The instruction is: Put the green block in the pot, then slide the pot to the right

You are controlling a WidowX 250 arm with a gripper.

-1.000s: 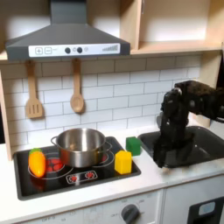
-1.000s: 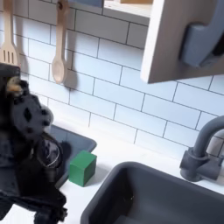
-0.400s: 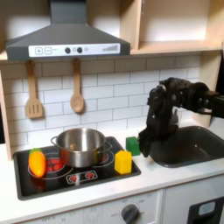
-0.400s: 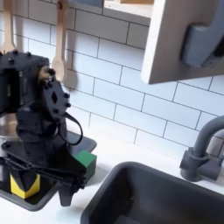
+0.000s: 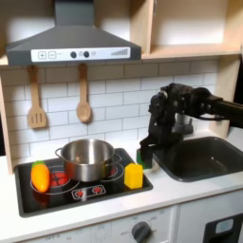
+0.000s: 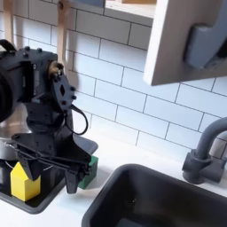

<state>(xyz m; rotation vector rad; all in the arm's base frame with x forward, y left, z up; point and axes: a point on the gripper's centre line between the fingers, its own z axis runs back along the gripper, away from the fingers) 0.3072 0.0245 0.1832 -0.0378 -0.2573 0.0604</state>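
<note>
The green block (image 5: 144,161) stands on the white counter just right of the stove, behind the yellow block (image 5: 133,176). My gripper (image 5: 145,154) has come down beside it, open, with both fingers to one side. The second exterior view gives the same picture: the green block (image 6: 86,168) is outside the black fingers, and my gripper (image 6: 81,175) has not closed on it. The shiny silver pot (image 5: 87,159) sits on the stove in the first exterior view's centre left, empty inside as far as I can see.
An orange-yellow toy vegetable (image 5: 40,177) lies on the stove's left side. The dark sink (image 5: 201,157) lies right of the block, with a grey faucet (image 6: 207,155) behind it. A wooden spatula and a spoon (image 5: 84,101) hang on the tiled wall. The yellow block (image 6: 24,183) is near the stove's front corner.
The arm swung from over the sink leftward in the first exterior view and lowered, so the gripper is now beside the green block. Nothing else moved.
</note>
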